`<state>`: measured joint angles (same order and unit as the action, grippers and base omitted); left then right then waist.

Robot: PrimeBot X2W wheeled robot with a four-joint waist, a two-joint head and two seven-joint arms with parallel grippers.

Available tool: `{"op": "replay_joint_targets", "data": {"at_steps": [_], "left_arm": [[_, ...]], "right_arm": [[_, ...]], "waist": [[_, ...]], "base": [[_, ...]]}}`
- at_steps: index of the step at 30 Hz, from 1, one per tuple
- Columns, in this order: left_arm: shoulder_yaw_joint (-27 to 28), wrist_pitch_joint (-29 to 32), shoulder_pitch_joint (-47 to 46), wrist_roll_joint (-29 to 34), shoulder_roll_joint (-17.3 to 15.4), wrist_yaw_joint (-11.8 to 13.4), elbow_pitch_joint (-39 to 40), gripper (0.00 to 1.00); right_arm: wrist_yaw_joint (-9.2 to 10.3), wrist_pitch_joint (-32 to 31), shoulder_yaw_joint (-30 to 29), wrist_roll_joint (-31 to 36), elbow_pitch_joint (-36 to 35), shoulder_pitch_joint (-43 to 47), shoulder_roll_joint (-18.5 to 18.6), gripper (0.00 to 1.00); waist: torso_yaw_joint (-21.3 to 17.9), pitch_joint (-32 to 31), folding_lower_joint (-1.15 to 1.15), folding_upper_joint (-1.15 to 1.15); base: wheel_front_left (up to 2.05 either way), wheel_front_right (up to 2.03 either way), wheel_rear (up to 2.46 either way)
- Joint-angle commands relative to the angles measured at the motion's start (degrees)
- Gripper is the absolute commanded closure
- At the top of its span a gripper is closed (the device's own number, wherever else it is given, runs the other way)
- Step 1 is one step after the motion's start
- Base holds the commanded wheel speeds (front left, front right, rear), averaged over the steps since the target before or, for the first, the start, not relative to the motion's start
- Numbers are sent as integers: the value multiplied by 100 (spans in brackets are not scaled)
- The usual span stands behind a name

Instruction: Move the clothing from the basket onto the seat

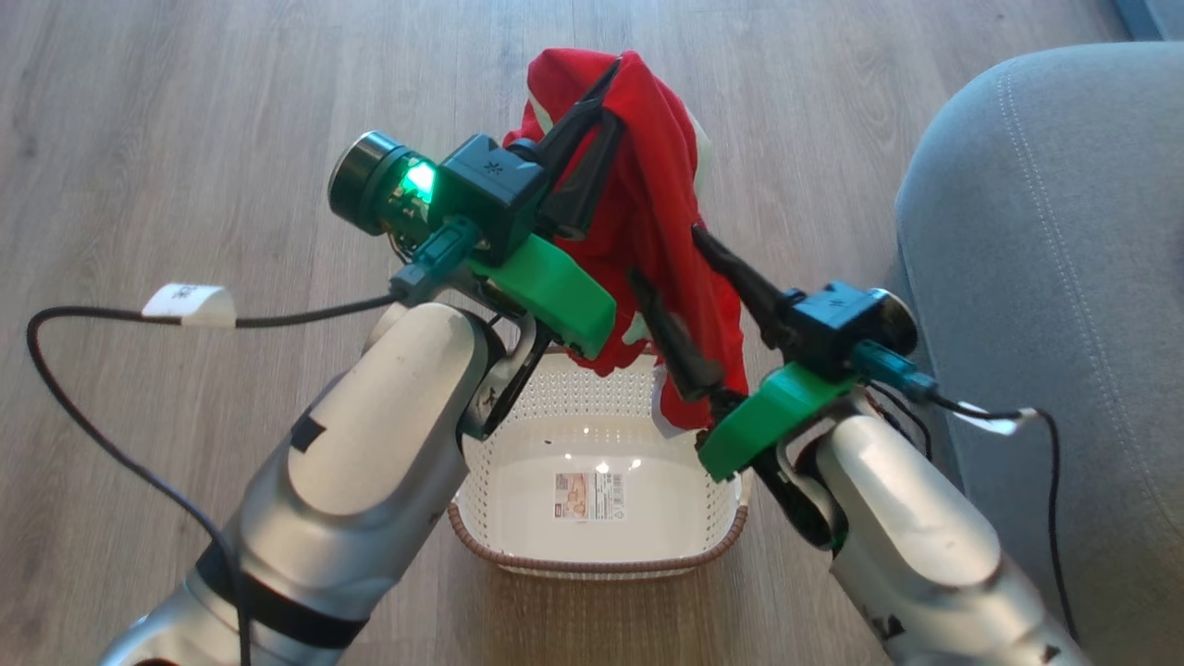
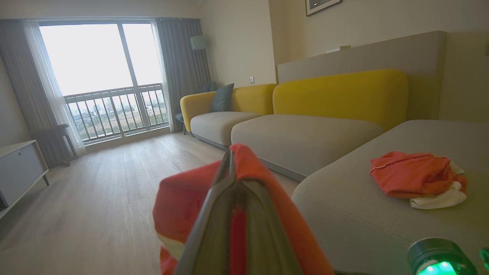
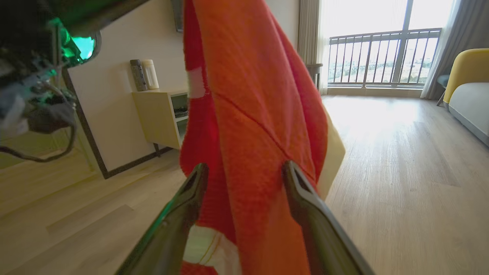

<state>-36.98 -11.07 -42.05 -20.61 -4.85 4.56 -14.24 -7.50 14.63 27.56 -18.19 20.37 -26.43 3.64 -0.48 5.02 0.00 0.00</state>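
Note:
A red garment (image 1: 661,194) with white trim hangs above the basket (image 1: 601,562), held up at its top by my left gripper (image 1: 612,92), which is shut on the cloth. The left wrist view has those closed fingers (image 2: 229,168) wrapped in red fabric. My right gripper (image 1: 664,252) is open lower down, its two fingers either side of the hanging garment (image 3: 252,114). The cream basket holds just its label sticker (image 1: 589,497). The grey seat (image 1: 1045,231) lies to the right. A second red and white garment (image 2: 416,177) lies crumpled on the seat (image 2: 363,225).
Wooden floor (image 1: 185,139) surrounds the basket. Black cables (image 1: 92,407) loop off both wrists. Beyond the seat runs a sofa with yellow backs (image 2: 340,91). A low white cabinet (image 2: 19,168) stands by the balcony window, and a shelf unit (image 3: 160,114) against the wall.

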Motion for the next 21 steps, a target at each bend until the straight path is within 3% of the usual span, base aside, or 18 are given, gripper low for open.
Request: {"op": "replay_joint_targets", "data": {"at_steps": [1,7,8,9,10,18,19,20,21], "left_arm": [[186,5,-254,-27,-90,54,197,100],[111,-28,-298,-59,-47,42,150,100],[99,-36,-302,-64,-41,39,142,100],[89,-44,-302,-71,-35,36,131,100],[79,-52,-302,-76,-31,33,119,100],[54,-140,-275,-106,-29,20,49,100],[48,-149,-260,-118,-28,13,35,72],[40,-155,-247,-131,-27,3,16,0],[39,-164,-238,-148,-25,-5,1,0]], "right_arm": [[1,37,170,-37,70,-298,-76,0],[1,37,488,-304,934,-835,-76,0],[1,37,514,-357,1018,-887,-76,19],[1,37,536,-404,1081,-938,-76,56],[1,37,547,-458,1113,-981,-76,100],[1,37,367,-509,1036,-1021,-76,100],[1,37,341,-493,1018,-1005,-76,100],[1,37,319,-477,997,-988,-76,100],[1,37,299,-464,977,-973,-76,100]], "waist": [[19,10,0,0],[103,59,0,0],[116,65,0,0],[126,70,0,0],[135,77,0,0],[138,143,0,0],[133,149,0,0],[129,152,0,0],[124,154,0,0]], "base": [[0,0,0],[0,0,0],[0,0,0],[0,0,0],[0,0,0],[0,0,0],[0,0,0],[0,0,0],[0,0,0]]}}
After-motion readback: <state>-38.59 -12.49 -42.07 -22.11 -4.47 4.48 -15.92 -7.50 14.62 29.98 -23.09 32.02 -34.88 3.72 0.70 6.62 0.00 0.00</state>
